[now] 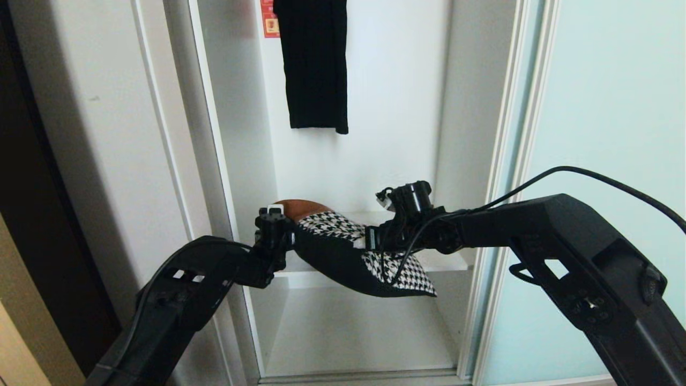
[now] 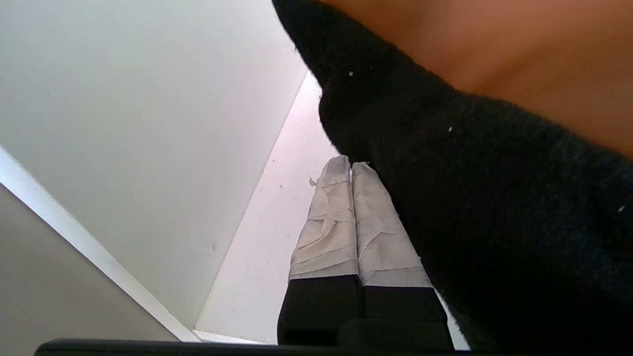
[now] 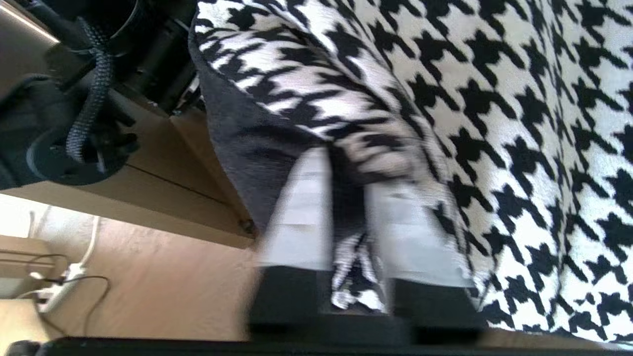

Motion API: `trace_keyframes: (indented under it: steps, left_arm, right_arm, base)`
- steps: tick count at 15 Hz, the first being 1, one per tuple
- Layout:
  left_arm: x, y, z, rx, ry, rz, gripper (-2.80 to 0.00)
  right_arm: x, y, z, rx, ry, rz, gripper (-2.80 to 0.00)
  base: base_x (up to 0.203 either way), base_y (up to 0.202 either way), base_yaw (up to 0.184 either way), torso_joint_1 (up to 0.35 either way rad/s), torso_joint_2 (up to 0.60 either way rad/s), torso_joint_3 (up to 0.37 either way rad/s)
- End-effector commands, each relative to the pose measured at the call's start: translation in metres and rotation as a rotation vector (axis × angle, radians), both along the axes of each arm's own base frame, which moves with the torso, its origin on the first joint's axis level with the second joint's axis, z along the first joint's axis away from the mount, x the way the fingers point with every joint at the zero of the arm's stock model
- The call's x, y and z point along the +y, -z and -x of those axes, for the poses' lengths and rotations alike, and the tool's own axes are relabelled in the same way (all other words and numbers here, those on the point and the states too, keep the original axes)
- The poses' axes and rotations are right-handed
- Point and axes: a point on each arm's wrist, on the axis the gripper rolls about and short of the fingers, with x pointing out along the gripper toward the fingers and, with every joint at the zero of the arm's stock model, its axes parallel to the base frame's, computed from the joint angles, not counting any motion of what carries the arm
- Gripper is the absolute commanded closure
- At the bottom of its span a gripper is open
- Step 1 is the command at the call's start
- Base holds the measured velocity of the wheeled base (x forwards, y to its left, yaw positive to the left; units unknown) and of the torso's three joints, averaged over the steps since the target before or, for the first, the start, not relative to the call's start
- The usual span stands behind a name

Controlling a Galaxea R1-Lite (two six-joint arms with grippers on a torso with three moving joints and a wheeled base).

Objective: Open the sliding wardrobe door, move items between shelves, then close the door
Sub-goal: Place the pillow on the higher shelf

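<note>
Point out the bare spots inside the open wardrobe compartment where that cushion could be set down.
The bottom board, below the shelf and between the white side walls, is bare. The shelf's right end, beside the sliding door frame, also shows bare. Its middle and left are crowded: the cushion hangs there between the left gripper and right gripper, under the black garment.

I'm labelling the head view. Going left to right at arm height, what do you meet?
Left arm → left hand → cushion → right hand → right arm → sliding door.
</note>
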Motion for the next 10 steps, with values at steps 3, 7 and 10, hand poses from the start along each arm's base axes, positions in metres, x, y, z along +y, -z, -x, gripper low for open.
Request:
trace_keyframes:
  steps: [3,7,10]
  left_arm:
    - [0.001,0.014,0.002,0.064,-0.001,-0.017,0.0]
    - [0.006,0.016,0.002,0.101,-0.007,-0.021,0.0]
    - [0.007,0.014,0.001,0.094,-0.014,-0.02,0.0]
  right_arm:
    - [0.003,0.008,0.0,0.0,-0.011,0.011,-2.8]
    - [-0.002,-0.009,0.001,-0.019,-0.001,-0.006,-2.8]
    - [-0.012,-0.033,0.004,-0.048,0.013,-0.024,-2.8]
  base:
    - [0.0,0.0,0.0,0.0,0.0,0.0]
    - [0.0,0.0,0.0,0.0,0.0,0.0]
    - [0.0,0.0,0.0,0.0,0.0,0.0]
